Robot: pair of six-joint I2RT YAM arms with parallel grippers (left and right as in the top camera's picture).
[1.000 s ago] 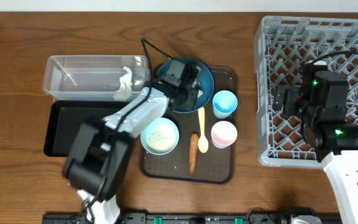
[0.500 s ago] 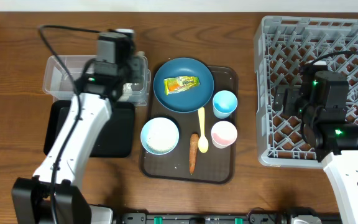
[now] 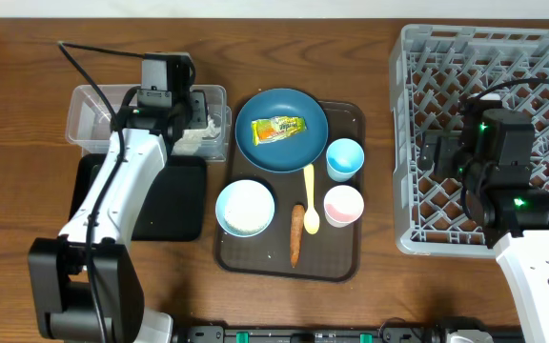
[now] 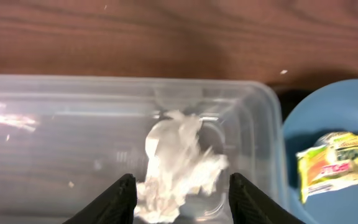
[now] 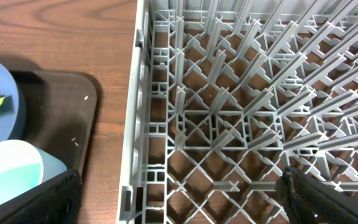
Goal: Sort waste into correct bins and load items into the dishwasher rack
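Tissue (image 4: pixel 178 163) lies loose in clear tub (image 4: pixel 55 149), framed by the half-open, empty left pincer (image 4: pixel 180 185).

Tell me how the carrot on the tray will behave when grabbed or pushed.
The carrot looks solid and stiff, so it should keep its shape in a pinch. Round and tapered, it would probably roll in a curve if nudged sideways, perhaps into the spoon beside it.

Left arm (image 3: pixel 122 191) hides part of clear tub (image 3: pixel 91 112) and black tray (image 3: pixel 175 206).
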